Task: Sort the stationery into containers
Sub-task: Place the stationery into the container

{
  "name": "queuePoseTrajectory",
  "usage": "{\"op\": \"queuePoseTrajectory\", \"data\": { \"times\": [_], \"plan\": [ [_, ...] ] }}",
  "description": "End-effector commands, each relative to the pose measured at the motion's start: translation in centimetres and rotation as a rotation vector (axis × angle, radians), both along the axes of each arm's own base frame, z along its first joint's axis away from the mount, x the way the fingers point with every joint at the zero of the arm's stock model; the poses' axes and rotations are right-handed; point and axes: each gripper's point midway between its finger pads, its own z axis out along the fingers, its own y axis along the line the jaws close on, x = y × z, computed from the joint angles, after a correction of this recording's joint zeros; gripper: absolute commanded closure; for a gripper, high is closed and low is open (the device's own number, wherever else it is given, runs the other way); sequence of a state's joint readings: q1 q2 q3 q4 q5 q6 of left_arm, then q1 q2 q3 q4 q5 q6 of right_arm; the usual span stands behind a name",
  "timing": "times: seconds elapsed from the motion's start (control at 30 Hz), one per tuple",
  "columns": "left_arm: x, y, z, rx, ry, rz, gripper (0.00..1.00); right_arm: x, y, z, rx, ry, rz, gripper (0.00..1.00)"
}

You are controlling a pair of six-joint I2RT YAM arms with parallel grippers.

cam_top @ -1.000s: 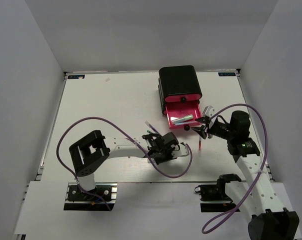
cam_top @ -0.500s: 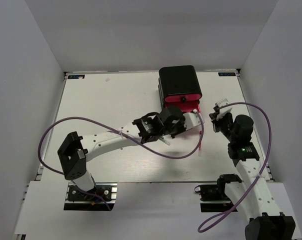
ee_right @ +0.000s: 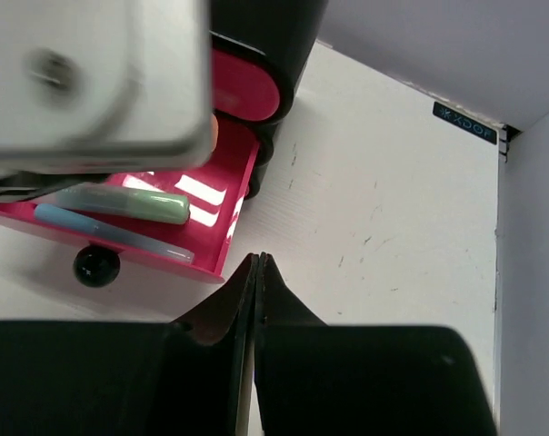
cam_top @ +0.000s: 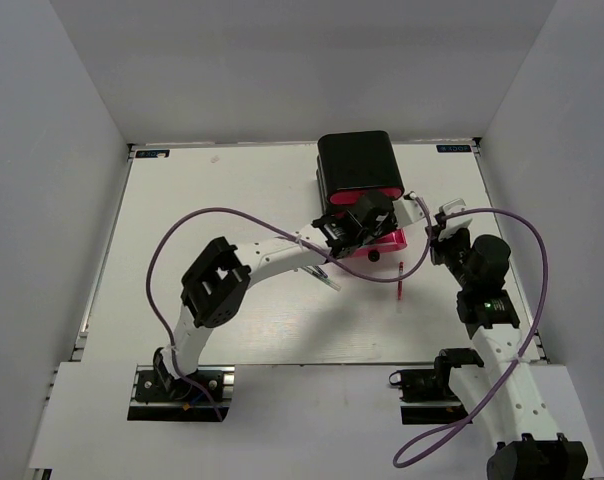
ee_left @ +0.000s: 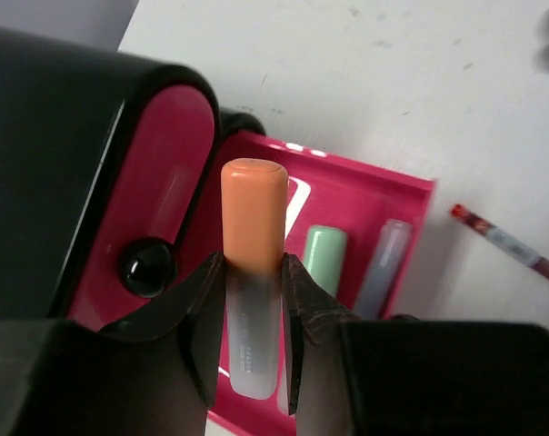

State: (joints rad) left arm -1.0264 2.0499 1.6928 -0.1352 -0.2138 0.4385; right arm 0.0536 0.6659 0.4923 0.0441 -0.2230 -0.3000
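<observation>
The glossy black case (cam_top: 357, 160) stands at the back, its lowest pink drawer (cam_top: 390, 243) pulled open. Inside lie a green marker (ee_left: 323, 256) and a light blue marker (ee_left: 384, 265). My left gripper (ee_left: 252, 263) hovers over that drawer (ee_left: 397, 204), shut on the grey marker with the orange cap (ee_left: 254, 213), cap pointing away. To the right of the drawer my right gripper (ee_right: 257, 259) is shut and empty above bare table. A thin red pen (cam_top: 399, 280) lies on the table just in front of the drawer.
A closed pink drawer front (ee_left: 161, 204) with a black knob (ee_left: 147, 266) sits above the open one. The open drawer's knob (ee_right: 95, 265) points toward the arms. Another thin pale pen (cam_top: 323, 278) lies under the left forearm. The left arm's white body (ee_right: 93, 82) fills the right wrist view's upper left.
The left arm swung from mid-table up over the open drawer, carrying the orange-capped marker. The right gripper closed and drew back to the right of the drawer.
</observation>
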Motion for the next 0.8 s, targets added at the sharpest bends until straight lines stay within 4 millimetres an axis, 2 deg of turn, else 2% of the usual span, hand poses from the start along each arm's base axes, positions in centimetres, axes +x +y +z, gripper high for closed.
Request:
{"op": "queuePoseTrajectory", "data": {
  "times": [0.0, 0.1, 0.17, 0.23, 0.33, 0.4, 0.43, 0.47, 0.57, 0.6, 0.63, 0.67, 0.7, 0.73, 0.77],
  "plan": [
    [2.9, 0.1, 3.4, -0.082, -0.082, 0.086, 0.93, 0.2, 0.0, 1.8, -0.006, -0.079, 0.003, 1.0],
    [3.7, 0.8, 2.8, -0.083, -0.072, 0.132, 0.88, 0.3, -0.3, 1.9, -0.006, -0.082, -0.008, 1.0],
    [3.8, 0.9, 2.5, -0.087, -0.07, 0.144, 0.73, 0.3, -0.2, 1.8, -0.004, -0.078, -0.005, 0.91],
    [3.6, 1.4, 3.6, -0.116, -0.081, 0.156, 0.55, 0.4, -0.3, 1.7, -0.003, -0.072, -0.009, 0.85],
    [3.4, 1.9, 4.9, -0.14, -0.088, 0.168, 0.42, 0.5, -0.4, 1.4, -0.002, -0.062, -0.013, 0.82],
    [3.1, 2.3, 6.6, -0.171, -0.096, 0.171, 0.41, 0.5, -0.3, 1.3, -0.003, -0.056, -0.007, 0.79],
    [2.9, 2.7, 6.6, -0.172, -0.096, 0.171, 0.39, 0.5, -0.3, 0.9, -0.002, -0.043, -0.003, 0.79],
    [2.6, 2.8, 7.4, -0.19, -0.102, 0.161, 0.39, 0.5, -0.2, 0.8, -0.004, -0.039, 0.002, 0.79],
    [1.4, 4.0, 9.5, -0.25, -0.093, 0.162, 0.39, 0.5, 0.0, 0.2, -0.006, -0.018, 0.02, 0.88],
    [0.7, 4.9, 10.7, -0.279, -0.097, 0.165, 0.42, 0.5, 0.1, 0.2, -0.012, -0.017, 0.027, 0.97],
    [0.3, 5.5, 11.2, -0.293, -0.093, 0.168, 0.47, 0.4, 0.6, -0.3, -0.016, -0.005, 0.064, 1.0],
    [-0.2, 5.9, 11.9, -0.325, -0.085, 0.162, 0.65, 0.3, 0.8, -0.5, -0.024, 0.0, 0.08, 1.0],
    [-0.9, 6.8, 10.9, -0.315, -0.065, 0.167, 0.75, 0.2, 1.0, -0.8, -0.026, 0.005, 0.095, 1.0],
    [-1.8, 8.1, 13.4, -0.368, -0.078, 0.168, 0.85, -0.2, 1.7, -1.2, -0.028, 0.017, 0.145, 1.0],
    [-2.5, 8.9, 13.9, -0.403, -0.06, 0.177, 1.0, -0.8, 2.9, -1.8, -0.078, 0.006, 0.248, 1.0]
  ]
}}
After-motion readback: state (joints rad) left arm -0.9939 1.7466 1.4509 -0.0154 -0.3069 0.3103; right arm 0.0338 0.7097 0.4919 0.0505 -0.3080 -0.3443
